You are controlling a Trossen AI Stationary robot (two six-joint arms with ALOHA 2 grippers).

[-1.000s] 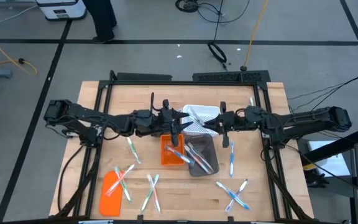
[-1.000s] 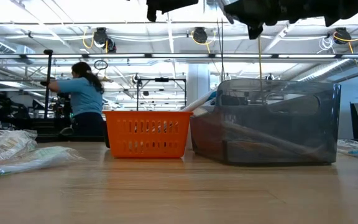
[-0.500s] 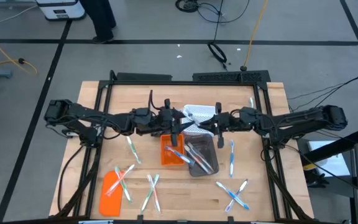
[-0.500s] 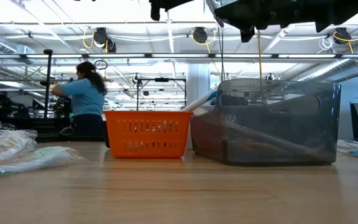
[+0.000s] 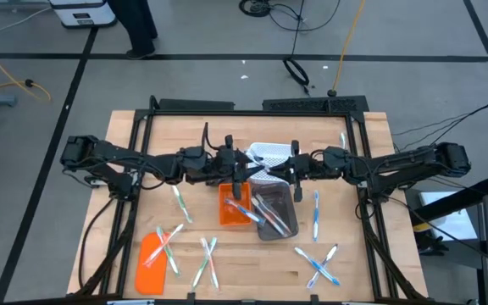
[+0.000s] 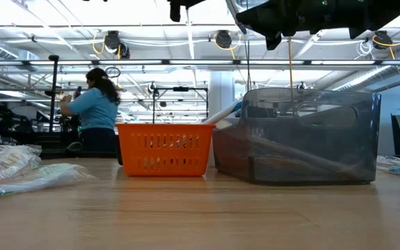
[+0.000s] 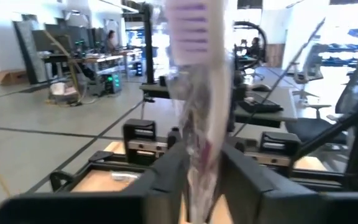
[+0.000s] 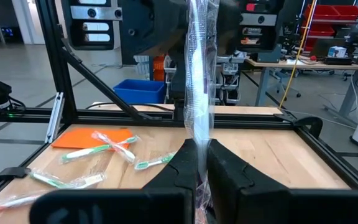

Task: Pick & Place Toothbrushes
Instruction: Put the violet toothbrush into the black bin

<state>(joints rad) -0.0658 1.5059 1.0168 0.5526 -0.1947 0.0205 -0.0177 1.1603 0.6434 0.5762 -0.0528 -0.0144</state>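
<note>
We held one wrapped toothbrush (image 8: 199, 93) above the white basket (image 5: 276, 212), clamped in the right gripper, with the left gripper (image 7: 199, 180) closing around it.

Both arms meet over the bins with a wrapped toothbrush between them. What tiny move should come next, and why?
Probably the left end effector should firm up its hold on the wrapped toothbrush before anything else moves. The right end effector is clamped on it, the left sits around what looks like the same stick, and both hang above the white basket.
</note>
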